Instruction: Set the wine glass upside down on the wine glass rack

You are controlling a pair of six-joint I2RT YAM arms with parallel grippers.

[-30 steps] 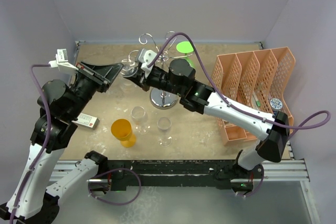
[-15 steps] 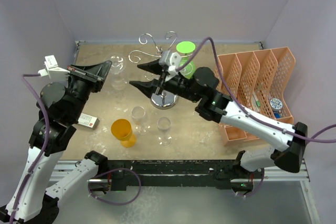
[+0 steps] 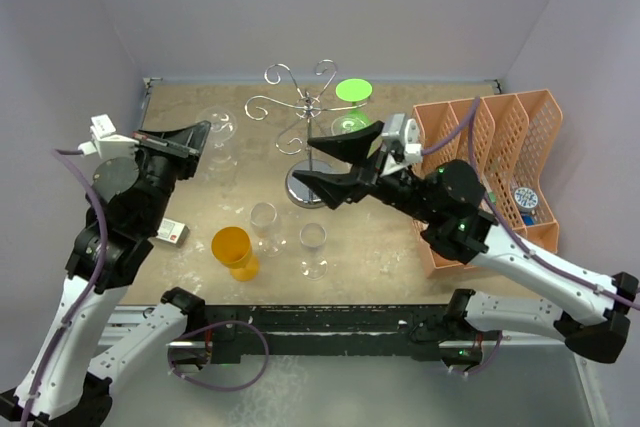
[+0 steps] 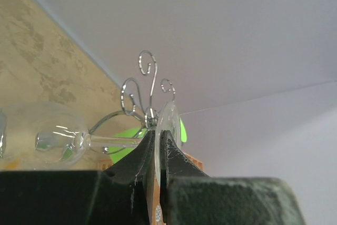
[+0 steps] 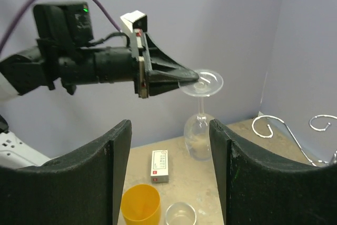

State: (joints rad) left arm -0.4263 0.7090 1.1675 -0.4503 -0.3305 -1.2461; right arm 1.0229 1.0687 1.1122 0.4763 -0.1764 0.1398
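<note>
The clear wine glass hangs bowl down over the table's back left, clamped by its round foot in my shut left gripper. From above, the wine glass shows at the tip of the left gripper. The wine glass rack, silver wire scrolls on a post with a round chrome base, stands to the glass's right. Its scrolls also rise behind the glass's foot in the left wrist view. My right gripper is open and empty in front of the rack, facing the glass.
An orange tumbler, two small clear glasses and a small white box sit on the near table. A green glass is by the rack's right side. An orange lattice organiser fills the right.
My right gripper has opened, come off the wine glass and drawn back to the right past the rack. The left gripper stays shut on the glass's foot and has shifted slightly.
</note>
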